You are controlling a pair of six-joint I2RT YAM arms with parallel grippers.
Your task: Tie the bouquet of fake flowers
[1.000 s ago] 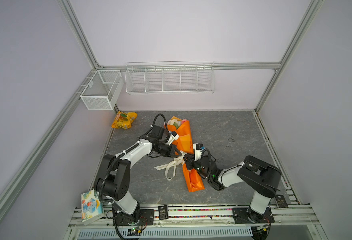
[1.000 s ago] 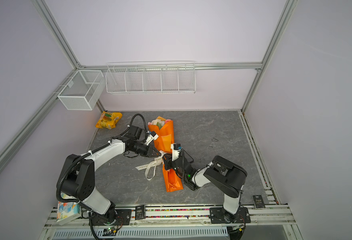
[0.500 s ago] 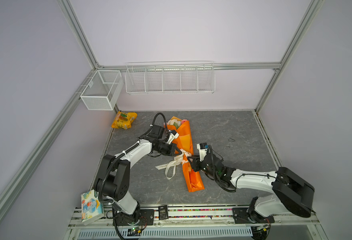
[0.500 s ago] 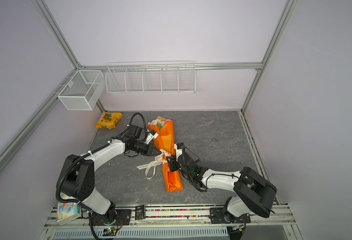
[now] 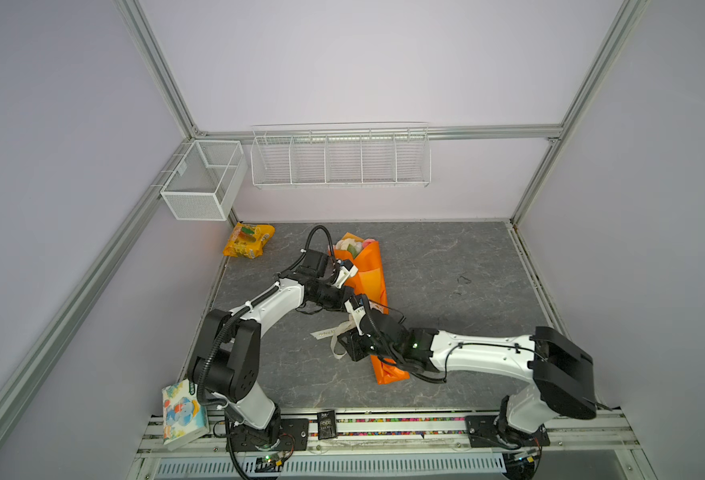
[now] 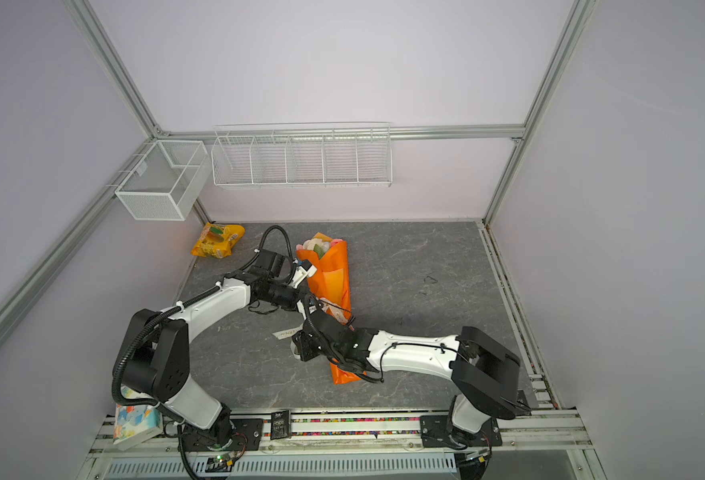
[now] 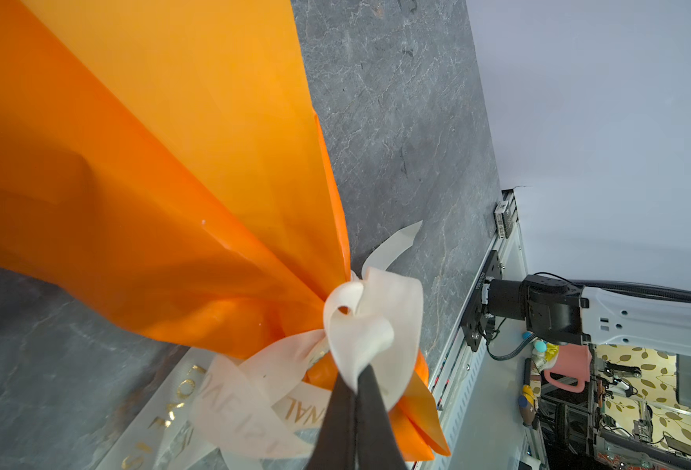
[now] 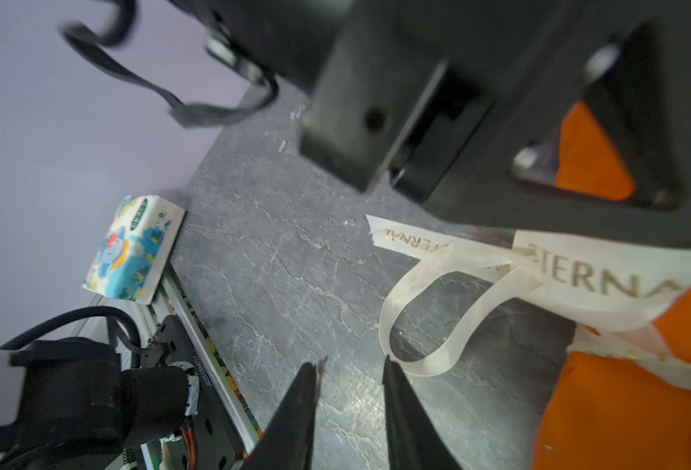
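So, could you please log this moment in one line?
left fingers: shut on ribbon | right fingers: open, beside ribbon loop | bouquet: on table

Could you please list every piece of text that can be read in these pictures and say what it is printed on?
"TERNA": gold letters on the cream ribbon, cut off by folds.
"LOVE": gold, on the same ribbon, in the left wrist view.
Too small or blurred to read: the tissue pack label, the black tag on the front rail, the snack packet print.
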